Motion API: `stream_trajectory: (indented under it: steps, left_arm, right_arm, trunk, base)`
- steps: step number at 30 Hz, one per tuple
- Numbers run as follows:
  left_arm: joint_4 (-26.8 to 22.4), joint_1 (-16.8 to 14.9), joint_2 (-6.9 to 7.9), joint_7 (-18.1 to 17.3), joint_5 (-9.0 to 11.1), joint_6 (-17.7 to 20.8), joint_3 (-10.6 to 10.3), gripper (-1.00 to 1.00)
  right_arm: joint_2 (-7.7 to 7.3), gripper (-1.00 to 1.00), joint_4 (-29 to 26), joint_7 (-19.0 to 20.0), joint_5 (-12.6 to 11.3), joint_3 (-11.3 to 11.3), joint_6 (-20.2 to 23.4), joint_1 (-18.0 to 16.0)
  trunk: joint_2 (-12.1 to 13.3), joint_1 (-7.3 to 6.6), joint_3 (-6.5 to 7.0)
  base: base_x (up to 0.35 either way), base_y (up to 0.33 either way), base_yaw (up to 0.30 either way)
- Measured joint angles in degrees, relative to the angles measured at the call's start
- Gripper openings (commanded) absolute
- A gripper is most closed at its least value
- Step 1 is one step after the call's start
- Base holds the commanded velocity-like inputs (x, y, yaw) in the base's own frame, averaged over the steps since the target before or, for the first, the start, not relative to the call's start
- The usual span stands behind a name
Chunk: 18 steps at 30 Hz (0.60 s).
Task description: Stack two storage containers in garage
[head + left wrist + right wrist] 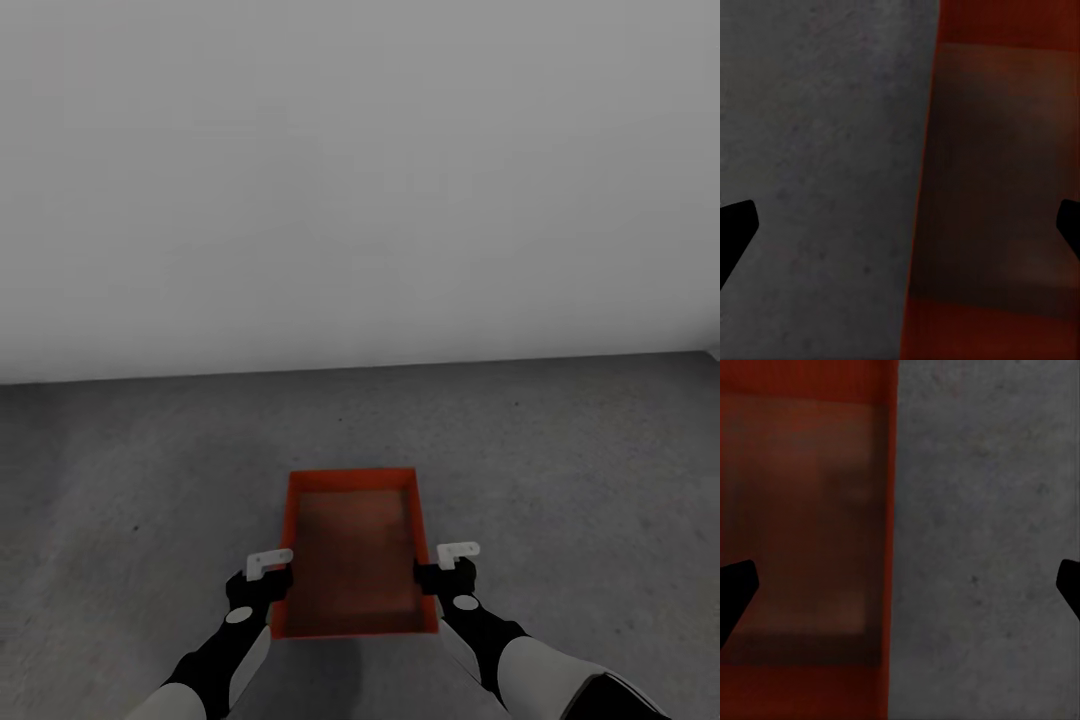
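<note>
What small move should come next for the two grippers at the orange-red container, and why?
Probably lift both arms straight up and away. The storage container appears to sit on the dark grey floor near the pale wall. The left gripper and right gripper are open, each straddling a long side wall without clamping it, so the box seems already released.

A plain pale grey wall [360, 170] rises bare and unmarked across the whole upper half of the scene. A soft shadow line runs along its base, edge to edge.
</note>
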Motion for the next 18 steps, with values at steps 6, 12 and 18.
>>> stream_trajectory:
  steps: [6, 12, 18]
  left_arm:
    - [-0.1, 0.0, 0.03, 0.0, -0.1, 0.0, 0.0, 1.00]
    - [-0.1, 0.0, 0.05, 0.0, 0.0, 0.0, 0.0, 1.00]
    - [0.0, 0.0, 0.01, -0.1, 0.0, 0.0, -0.1, 1.00]
  right_arm:
    - [-0.06, 1.00, 0.0, 0.0, 0.0, 0.0, -0.1, 0.0]
    - [-0.11, 1.00, 0.0, 0.1, 0.1, 0.0, -0.2, 0.0]
    - [-0.07, 1.00, 0.0, 0.2, 0.0, 0.0, -0.1, 0.0]
  trunk:
    - [2.4, -1.32, 1.08]
    - [4.8, -2.64, 2.15]
    - [7.2, -3.95, 3.23]
  base:
    - [0.000, 0.000, 0.000]
    - [0.000, 0.000, 0.000]
    - [0.000, 0.000, 0.000]
